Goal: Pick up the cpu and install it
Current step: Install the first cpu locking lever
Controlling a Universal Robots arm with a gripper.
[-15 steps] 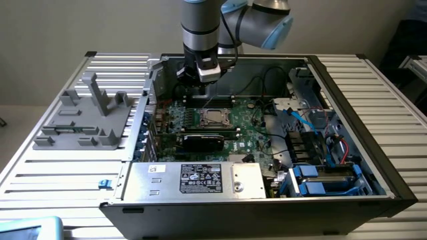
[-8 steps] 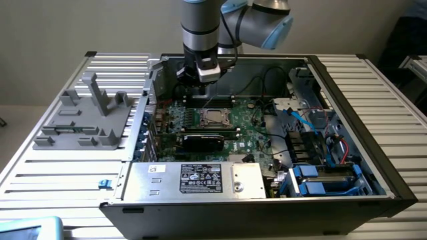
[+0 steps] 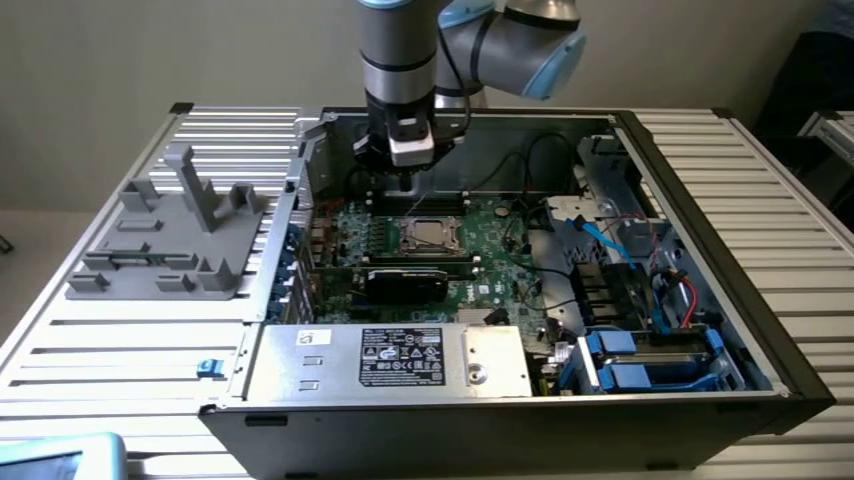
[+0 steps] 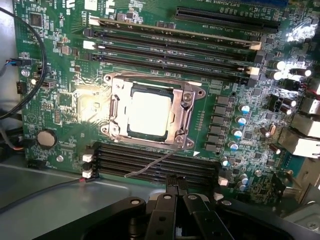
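Note:
The cpu is a shiny silver square lying flat inside the socket's metal frame on the green motherboard. In the exterior view the cpu sits in the middle of the board inside the open computer case. My gripper is shut with its black fingers pressed together and nothing between them. It hovers above the memory slots beside the socket. From outside, the gripper hangs over the far part of the board, just behind the socket. A thin wire lever sticks up from the socket over the far memory slots.
A large grey plastic fixture stands on the slatted table at the exterior view's left. The case holds a power supply, a black card, blue drive cages and loose cables. Case walls ring the board.

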